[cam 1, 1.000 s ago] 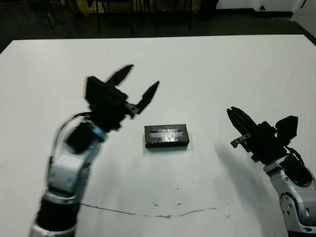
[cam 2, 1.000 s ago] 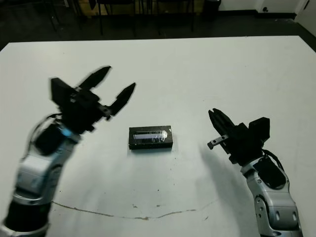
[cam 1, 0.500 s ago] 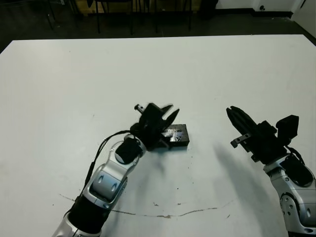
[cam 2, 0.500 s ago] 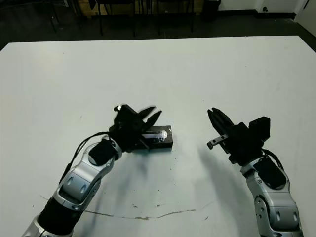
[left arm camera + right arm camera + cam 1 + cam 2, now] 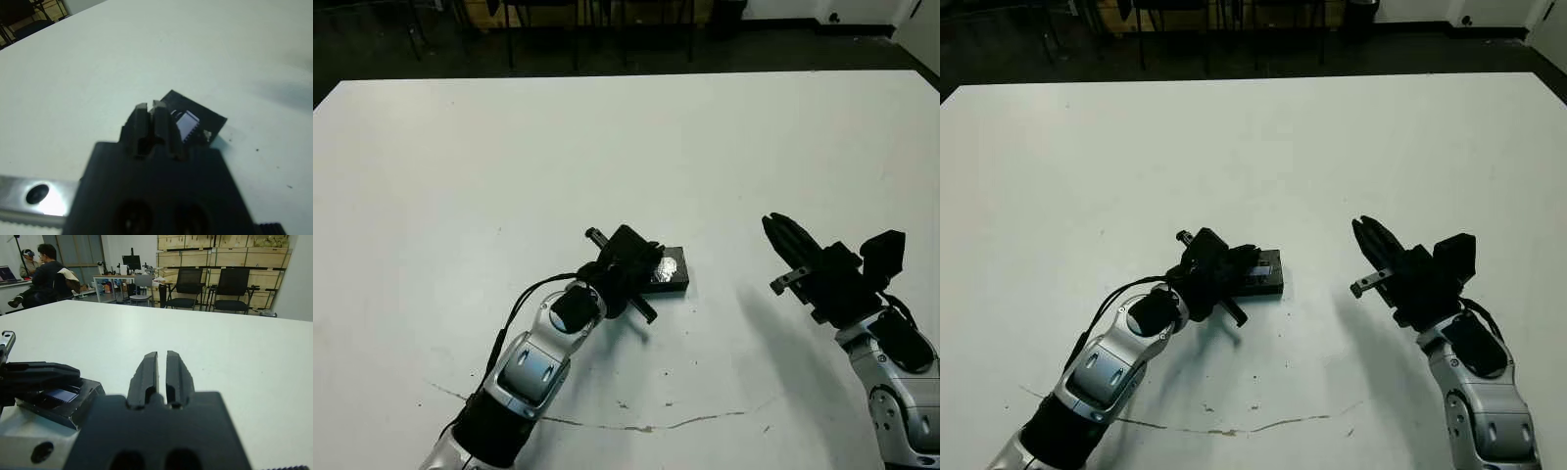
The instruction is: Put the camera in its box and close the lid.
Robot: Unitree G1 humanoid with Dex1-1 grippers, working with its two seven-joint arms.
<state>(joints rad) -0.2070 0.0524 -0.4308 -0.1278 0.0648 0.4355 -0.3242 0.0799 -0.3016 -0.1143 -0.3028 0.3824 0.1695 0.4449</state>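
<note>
A black rectangular box with a glossy greyish window strip [image 5: 668, 271] lies near the middle of the white table [image 5: 460, 166], just right of centre-left in the head views, and it is the only loose item showing on the tabletop. The left gripper with two black fingers [image 5: 646, 266] comes in from the lower left and rests over the box's left end, hiding that part; in its wrist view the two fingers [image 5: 146, 128] are pressed together with nothing between them. The right gripper [image 5: 785, 238] hovers at the right of the frame, well apart from the box, jaws likewise closed and empty. A thin dark scratch line [image 5: 646, 427] crosses the table's lower part. Wide bare surface stretches above and to the left.
</note>
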